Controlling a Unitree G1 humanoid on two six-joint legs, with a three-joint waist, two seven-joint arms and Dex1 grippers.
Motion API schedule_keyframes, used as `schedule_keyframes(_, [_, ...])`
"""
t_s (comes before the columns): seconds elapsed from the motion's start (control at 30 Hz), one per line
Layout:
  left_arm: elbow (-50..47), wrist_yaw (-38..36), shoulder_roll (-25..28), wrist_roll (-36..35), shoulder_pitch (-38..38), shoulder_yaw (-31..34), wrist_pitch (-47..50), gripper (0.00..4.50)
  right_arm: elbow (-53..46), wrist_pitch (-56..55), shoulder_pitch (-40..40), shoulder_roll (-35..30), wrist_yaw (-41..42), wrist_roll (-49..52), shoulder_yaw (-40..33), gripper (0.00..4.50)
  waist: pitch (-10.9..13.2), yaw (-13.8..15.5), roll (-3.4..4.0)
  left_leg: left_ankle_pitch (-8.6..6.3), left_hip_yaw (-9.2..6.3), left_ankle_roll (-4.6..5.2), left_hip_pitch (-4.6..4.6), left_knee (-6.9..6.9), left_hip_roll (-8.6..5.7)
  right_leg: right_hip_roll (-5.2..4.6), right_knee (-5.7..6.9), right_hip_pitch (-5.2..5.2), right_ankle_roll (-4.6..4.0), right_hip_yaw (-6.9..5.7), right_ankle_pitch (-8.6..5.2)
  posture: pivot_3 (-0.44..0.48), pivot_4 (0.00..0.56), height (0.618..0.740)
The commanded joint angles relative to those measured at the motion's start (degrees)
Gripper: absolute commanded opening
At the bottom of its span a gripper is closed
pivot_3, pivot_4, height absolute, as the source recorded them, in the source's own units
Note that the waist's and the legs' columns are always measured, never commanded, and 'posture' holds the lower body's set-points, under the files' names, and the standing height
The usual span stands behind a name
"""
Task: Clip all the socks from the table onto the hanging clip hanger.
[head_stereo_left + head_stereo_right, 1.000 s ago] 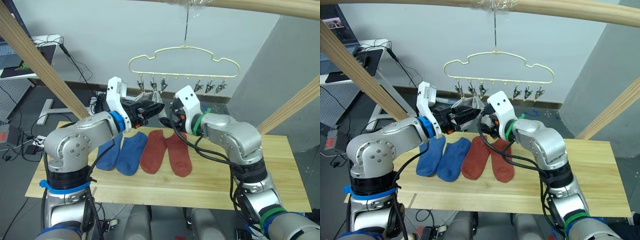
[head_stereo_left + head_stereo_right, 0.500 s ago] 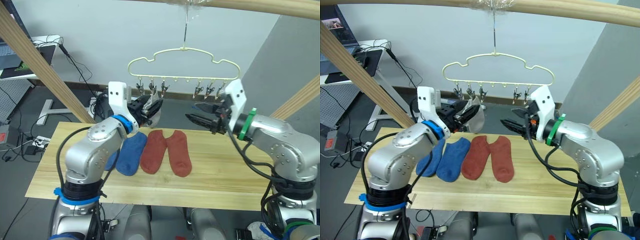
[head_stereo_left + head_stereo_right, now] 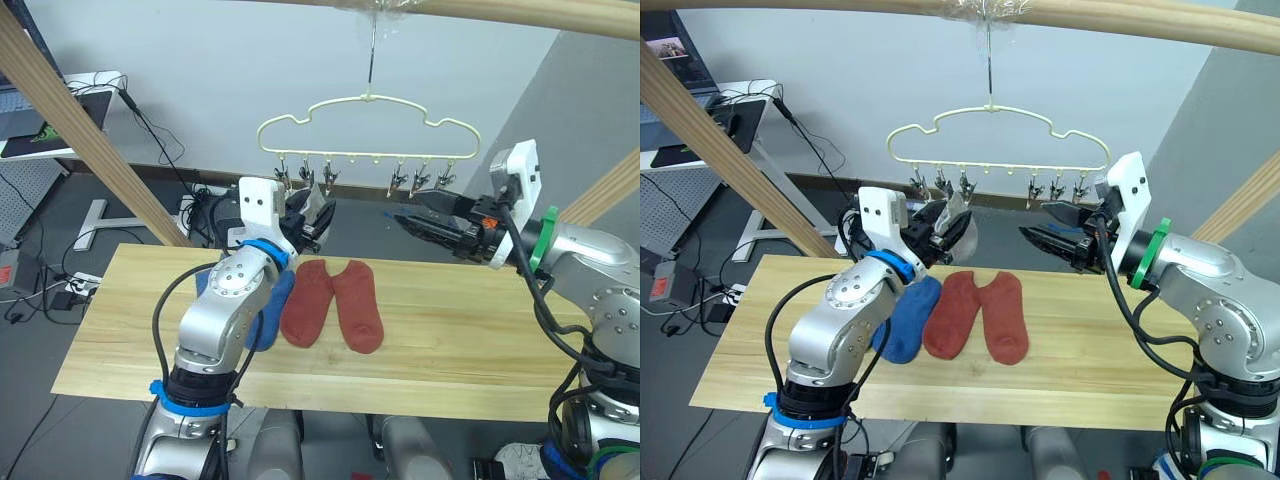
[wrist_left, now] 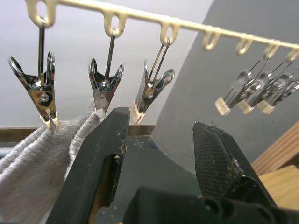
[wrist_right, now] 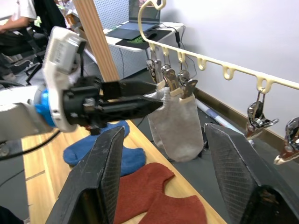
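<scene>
Two grey socks [image 5: 176, 122] hang from the leftmost clips of the clip hanger [image 3: 368, 125]; the right wrist view shows them plainly. The left gripper [image 4: 161, 154], fingers spread, sits beside them; the right gripper [image 5: 163, 175] is spread too. Red socks [image 3: 335, 304] and blue socks [image 3: 906, 318] lie on the table [image 3: 450, 340].

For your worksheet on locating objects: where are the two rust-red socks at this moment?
In the left eye view, the rust-red socks lie side by side at the middle of the table, right of the blue socks, below the clip hanger.
</scene>
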Motion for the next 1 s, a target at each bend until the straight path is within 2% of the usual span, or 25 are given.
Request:
schedule_keyframes(0.03, [-0.4, 0.4, -1.2, 2.5, -0.3, -1.0, -2.9, 2.47, -1.4, -0.8, -0.7, -1.0, -0.8, 2.8, -1.9, 2.47, 0.0, 0.0, 0.00, 0.00, 0.00, 0.00, 0.00, 0.00, 0.00, 0.00, 0.00, 0.00, 0.00, -0.01, 0.00, -0.047, 0.229, 0.740])
schedule_keyframes(0.13, [0.2, 0.3, -2.1, 4.2, 0.0, -1.8, -4.5, 2.47, -1.3, -0.8, -0.8, -1.7, -1.9, 3.5, -1.5, 1.64, 0.0, 0.0, 0.00, 0.00, 0.00, 0.00, 0.00, 0.01, 0.00, 0.00, 0.02, 0.01, 0.00, 0.00, 0.00, -0.049, 0.228, 0.740])
schedule_keyframes(0.3, [1.2, 1.3, -3.8, 6.8, 0.4, -2.1, -5.9, 2.47, -1.4, -0.5, -0.8, -3.3, -2.5, 4.7, -0.8, 1.64, 0.0, 0.0, 0.00, 0.00, -0.01, 0.00, 0.00, 0.03, 0.00, 0.00, 0.02, 0.02, 0.00, 0.00, 0.00, -0.051, 0.226, 0.740])
schedule_keyframes(0.4, [1.7, 1.6, -4.6, 8.0, 0.6, -2.2, -6.5, 2.47, -0.4, 2.8, -1.7, -4.0, -2.6, 10.2, -2.2, 1.64, 0.0, 0.0, 0.01, 0.00, -0.01, 0.00, 0.00, 0.03, 0.00, 0.00, 0.03, 0.02, 0.00, 0.00, 0.01, -0.053, 0.228, 0.740])
schedule_keyframes(0.53, [2.1, 1.7, -5.7, 9.0, 0.6, -2.0, -7.1, 2.47, -0.3, 3.8, -2.4, -5.2, -4.0, 12.7, -2.3, 2.47, 0.0, 0.0, 0.00, 0.01, -0.01, 0.01, 0.01, 0.04, 0.00, 0.00, 0.05, 0.03, 0.00, -0.01, 0.01, -0.055, 0.229, 0.740])
schedule_keyframes(0.6, [2.4, 1.9, -6.2, 9.5, 0.5, -2.0, -7.6, 2.47, -0.7, 3.2, -2.4, -5.9, -4.9, 12.2, -1.8, 3.25, 0.0, 0.0, 0.01, 0.01, -0.01, 0.01, 0.01, 0.05, 0.00, 0.00, 0.05, 0.03, 0.00, 0.00, 0.01, -0.060, 0.230, 0.740])
schedule_keyframes(0.7, [3.5, 2.2, -6.8, 10.4, -0.1, -1.9, -8.2, 2.47, -0.9, 2.7, -2.4, -6.3, -5.6, 12.5, -1.5, 4.17, 0.0, 0.0, 0.00, 0.01, -0.01, 0.01, 0.00, 0.05, -0.01, 0.00, 0.04, 0.04, 0.00, 0.00, 0.01, -0.065, 0.231, 0.740])
schedule_keyframes(0.93, [6.6, 2.4, -8.1, 11.5, -1.8, -1.4, -10.9, 2.47, -2.0, 2.9, -1.5, -6.9, -7.5, 13.7, -1.7, 4.17, 0.0, -0.1, 0.01, 0.01, 0.00, 0.01, 0.01, 0.06, -0.01, 0.00, 0.05, 0.04, 0.02, 0.00, 0.02, -0.085, 0.233, 0.740])
schedule_keyframes(1.0, [6.8, 2.7, -8.3, 11.7, -1.8, -1.2, -11.2, 2.05, -2.1, 2.9, -1.3, -7.2, -8.0, 14.3, -1.8, 4.21, 0.0, -0.2, 0.01, 0.01, 0.00, 0.01, 0.01, 0.06, 0.00, 0.00, 0.05, 0.04, 0.02, 0.00, 0.02, -0.087, 0.235, 0.740])
